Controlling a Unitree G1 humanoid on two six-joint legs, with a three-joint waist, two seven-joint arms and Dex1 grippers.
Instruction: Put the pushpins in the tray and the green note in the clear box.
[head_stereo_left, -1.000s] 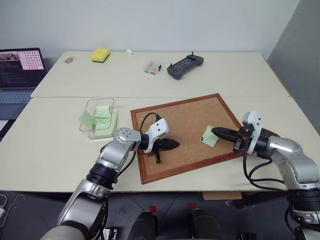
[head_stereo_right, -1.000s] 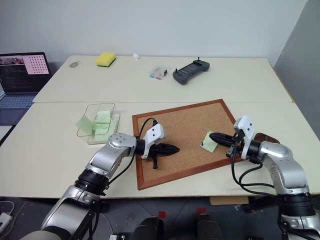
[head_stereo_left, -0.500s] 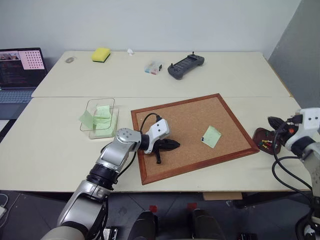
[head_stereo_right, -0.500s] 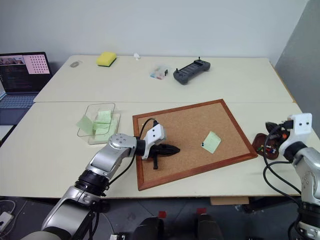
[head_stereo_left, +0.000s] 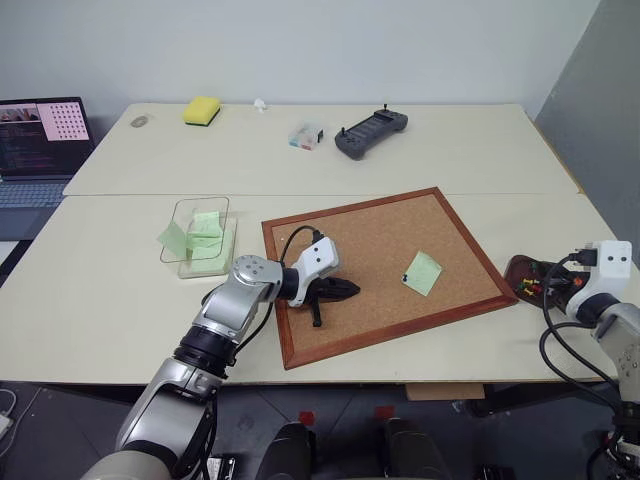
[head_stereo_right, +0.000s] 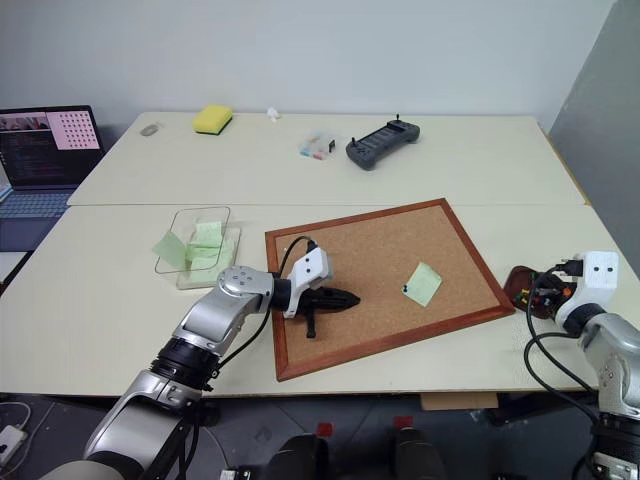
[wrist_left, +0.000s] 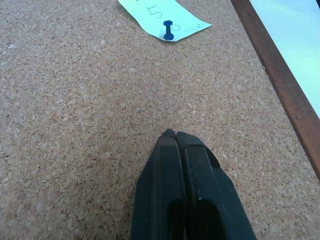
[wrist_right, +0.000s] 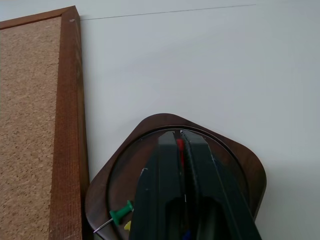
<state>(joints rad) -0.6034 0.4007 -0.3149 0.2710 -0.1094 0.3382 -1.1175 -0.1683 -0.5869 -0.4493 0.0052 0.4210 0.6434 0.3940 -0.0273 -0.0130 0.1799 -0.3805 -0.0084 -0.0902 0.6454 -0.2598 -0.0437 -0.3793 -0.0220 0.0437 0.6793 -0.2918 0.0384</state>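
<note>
- The right gripper (wrist_right: 181, 142) hangs over the tray (wrist_right: 240, 155), its fingers nearly together with a narrow slit between them; something red shows in that slit, so I judge they are letting go of a red-headed pin.
- A green-headed pushpin (wrist_right: 119, 215) already lies in the tray, just beside the right fingers, with a yellow bit next to it.
- The tray sits on the table (head_stereo_left: 100, 300) just off the corkboard (head_stereo_left: 380, 240), past its wooden frame.
- The left gripper (wrist_left: 176, 136) rests low over the bare cork, fingers pressed together on nothing.
- The green note (head_stereo_left: 422, 272) lies on the cork well ahead of the left fingertips, held down by a dark blue pin (wrist_left: 167, 30) at its corner.
- The clear box (head_stereo_left: 198, 236) stands off the board on the far side from the note, behind the left arm, with pale green sheets in and against it.
- Step in hand, by my reading: dropping a pin into the tray.
- Next move likely calls for the right fingers to part fully, then for the blue pin to come out so the note can be lifted and carried to the box.
</note>
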